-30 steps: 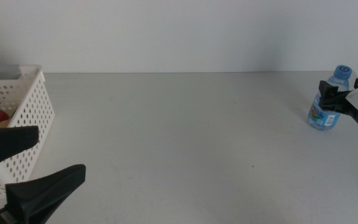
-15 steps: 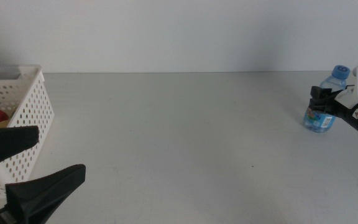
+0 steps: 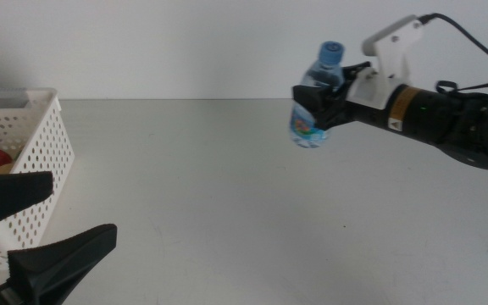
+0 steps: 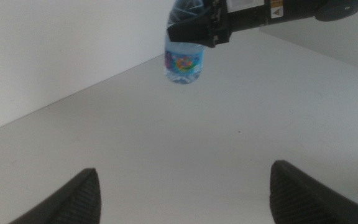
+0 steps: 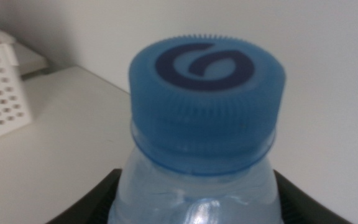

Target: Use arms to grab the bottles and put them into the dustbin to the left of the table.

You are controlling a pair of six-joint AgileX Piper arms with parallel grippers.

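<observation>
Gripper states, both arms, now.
Left gripper: open, empty, raised beside the white perforated basket.
Right gripper: shut on the blue-capped clear water bottle, lifted.

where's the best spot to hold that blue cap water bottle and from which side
Grip the bottle across its upper body, below the blue cap, coming in level from the side. It is upright and round there; the right gripper holds it so, lifted off the table.

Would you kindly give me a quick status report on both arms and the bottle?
Right claw shut on water bottle, held above table. Left claw open, waiting by basket. Nothing in the way.
</observation>
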